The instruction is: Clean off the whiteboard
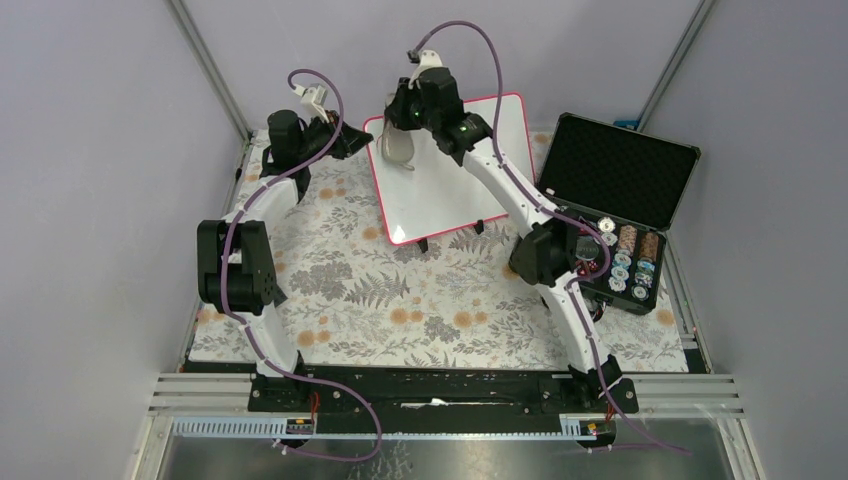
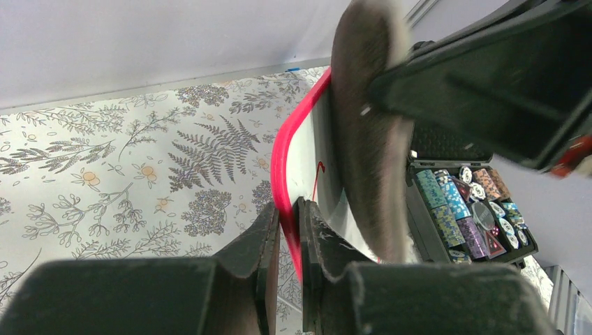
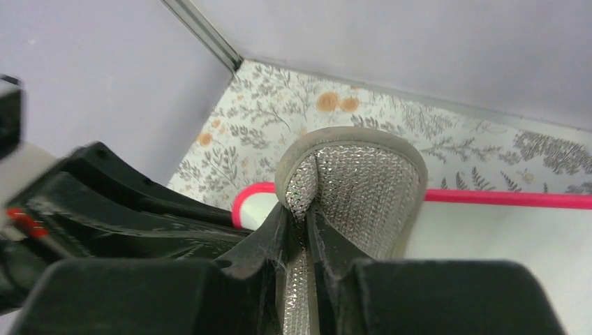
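The whiteboard (image 1: 452, 190), white with a pink-red frame, stands tilted on small black feet at the back of the table. My left gripper (image 1: 352, 140) is shut on its left frame edge (image 2: 285, 167), one finger on each side. A thin red mark (image 2: 319, 174) shows on the board face. My right gripper (image 1: 405, 122) is above the board's upper left corner, shut on a fold of a grey, silvery-textured wiping pad (image 3: 363, 188). The pad (image 1: 398, 150) hangs against the board; its fuzzy side (image 2: 366, 132) faces the white surface (image 3: 502, 244).
An open black foam-lined case (image 1: 620, 160) with stacks of poker chips (image 1: 628, 262) sits right of the board. A floral cloth (image 1: 400, 310) covers the table. Grey walls and metal rails (image 1: 215, 75) close in the back and sides.
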Motion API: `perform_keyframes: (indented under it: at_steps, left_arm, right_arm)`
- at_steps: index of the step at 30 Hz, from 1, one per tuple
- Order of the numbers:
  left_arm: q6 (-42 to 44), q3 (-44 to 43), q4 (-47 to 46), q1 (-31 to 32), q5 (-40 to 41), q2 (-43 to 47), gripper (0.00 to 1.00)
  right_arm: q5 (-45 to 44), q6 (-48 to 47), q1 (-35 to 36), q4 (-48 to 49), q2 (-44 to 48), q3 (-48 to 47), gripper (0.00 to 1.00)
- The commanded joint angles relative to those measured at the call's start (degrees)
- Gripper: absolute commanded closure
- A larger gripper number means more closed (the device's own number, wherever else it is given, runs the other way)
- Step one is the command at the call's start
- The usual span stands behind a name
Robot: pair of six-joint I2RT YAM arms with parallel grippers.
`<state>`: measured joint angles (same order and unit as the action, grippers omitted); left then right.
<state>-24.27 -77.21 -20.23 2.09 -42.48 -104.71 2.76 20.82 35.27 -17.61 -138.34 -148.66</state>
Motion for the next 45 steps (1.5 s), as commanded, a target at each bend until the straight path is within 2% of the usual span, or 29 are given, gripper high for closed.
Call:
perform_keyframes:
  at_steps: [1,9,21,30,33,39,45]
  left_arm:
    - [1.6,-0.1,-2.7,1.9,-3.5,2.6,1.00]
    - [1.4,-0.1,-2.7,1.9,-3.3,3.0,1.00]
    - [2.5,-0.2,-1.6,1.8,-2.6,3.5,1.00]
    - [2.9,-0.4,-1.1,1.6,-2.5,3.1,1.00]
    - [3.2,-0.5,-0.7,1.6,-2.4,2.9,1.00]
    - [3.4,-0.5,-0.5,1.5,-2.2,3.1,1.00]
    - [3.1,-0.6,-0.6,1.5,-2.4,3.1,1.00]
  right_arm:
    - [1.5,0.2,1.1,-1.5,-3.3,-1.8,1.00]
    - [-0.4,-4.9,5.4,-6.4,-4.4,0.9,1.00]
    - [3.0,-3.5,7.3,-6.8,0.3,16.4,1.00]
    - [4.4,-0.4,5.5,4.0,11.0,39.7,1.00]
    - [3.4,-0.4,4.4,5.6,15.1,43.9,1.00]
    - [1.0,-2.3,2.9,6.2,20.1,42.2,1.00]
    - [-1.4,-3.9,1.0,5.7,17.4,31.9,1.00]
